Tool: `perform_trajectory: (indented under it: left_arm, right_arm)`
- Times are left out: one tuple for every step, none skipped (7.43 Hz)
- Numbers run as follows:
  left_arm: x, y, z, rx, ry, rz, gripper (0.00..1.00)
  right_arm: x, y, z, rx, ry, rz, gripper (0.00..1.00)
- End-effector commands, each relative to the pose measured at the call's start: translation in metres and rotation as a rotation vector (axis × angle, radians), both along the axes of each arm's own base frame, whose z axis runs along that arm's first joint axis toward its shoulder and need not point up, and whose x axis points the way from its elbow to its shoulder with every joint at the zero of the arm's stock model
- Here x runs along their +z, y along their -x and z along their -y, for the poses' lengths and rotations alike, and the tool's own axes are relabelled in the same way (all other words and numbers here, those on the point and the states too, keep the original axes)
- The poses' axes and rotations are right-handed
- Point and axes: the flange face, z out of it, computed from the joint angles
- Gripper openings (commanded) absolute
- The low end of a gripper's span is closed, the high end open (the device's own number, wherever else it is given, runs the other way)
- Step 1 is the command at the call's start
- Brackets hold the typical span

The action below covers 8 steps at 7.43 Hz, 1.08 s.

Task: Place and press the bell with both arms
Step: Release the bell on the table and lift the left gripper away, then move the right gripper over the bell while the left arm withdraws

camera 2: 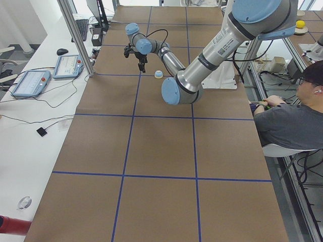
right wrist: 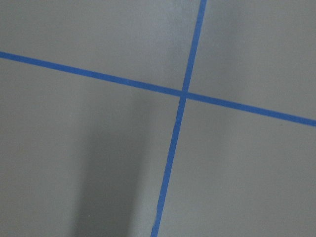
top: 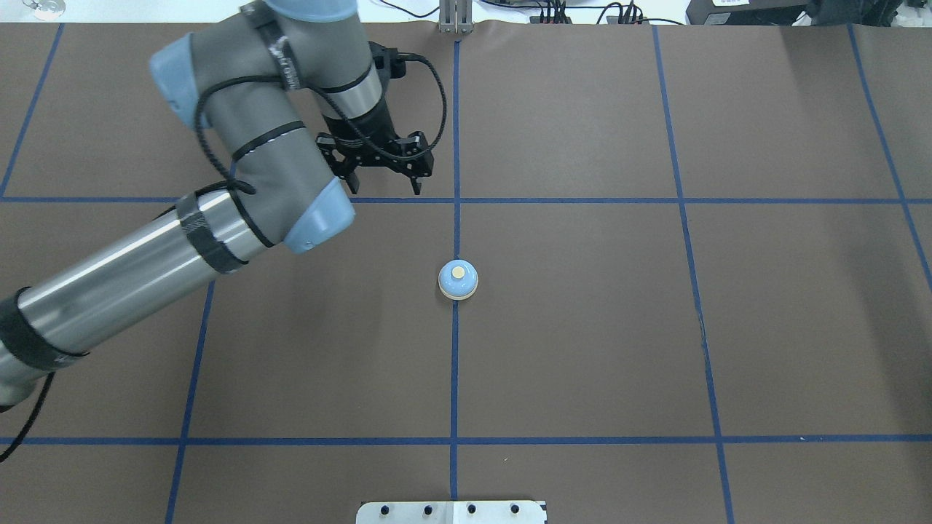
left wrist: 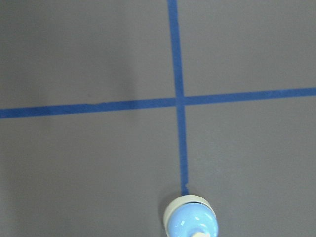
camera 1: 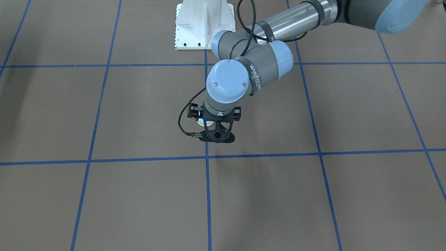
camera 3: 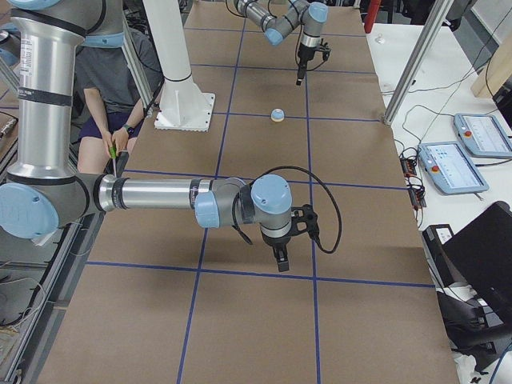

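Note:
The bell [top: 458, 280], light blue with a cream base and button, stands upright on a blue grid line near the table's middle. It also shows in the left wrist view [left wrist: 191, 223] at the bottom edge and in the exterior left view [camera 2: 158, 74]. My left gripper [top: 386, 185] is open and empty, raised above the table beyond the bell and a little to its left. In the front view the left gripper [camera 1: 214, 118] partly covers the bell [camera 1: 201, 122]. My right gripper [camera 3: 280, 260] hangs over the table far from the bell [camera 3: 278, 114]. I cannot tell whether it is open.
The white bolted pedestal [top: 451, 511] stands at the robot's edge of the table. A seated person [camera 2: 292, 121] is beside the table behind the robot. Metal frame posts [camera 3: 416, 56] and control tablets [camera 3: 452, 168] stand along the far side.

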Motion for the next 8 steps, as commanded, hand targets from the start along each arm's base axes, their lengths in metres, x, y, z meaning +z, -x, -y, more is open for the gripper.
perform_trajectory:
  left_arm:
    - [0.094, 0.102, -0.008, 0.025, -0.117, 0.024, 0.99]
    - [0.138, 0.146, -0.018, 0.061, -0.179, 0.044, 0.99]
    - [0.178, 0.192, -0.029, 0.074, -0.212, 0.067, 0.99]
    - [0.218, 0.236, -0.036, 0.086, -0.234, 0.094, 0.99]
    - [0.253, 0.269, -0.048, 0.129, -0.271, 0.113, 1.00]
    - [0.298, 0.307, -0.058, 0.170, -0.290, 0.140, 1.00]
    - [0.343, 0.347, -0.070, 0.217, -0.312, 0.157, 1.00]
    - [0.378, 0.399, -0.077, 0.238, -0.344, 0.171, 1.00]
  right_arm:
    - [-0.028, 0.026, 0.010, -0.045, -0.125, 0.064, 1.00]
    - [-0.043, 0.037, 0.011, -0.065, -0.120, 0.144, 1.00]
    - [-0.070, 0.054, 0.016, -0.078, -0.144, 0.164, 1.00]
    - [-0.111, 0.088, 0.025, -0.065, -0.112, 0.197, 1.00]
    - [-0.155, 0.131, 0.030, -0.063, -0.094, 0.213, 1.00]
    - [-0.199, 0.175, 0.035, -0.048, -0.057, 0.247, 1.00]
    - [-0.234, 0.212, 0.044, -0.038, -0.045, 0.270, 1.00]
    - [-0.270, 0.259, 0.045, -0.024, -0.006, 0.296, 1.00]
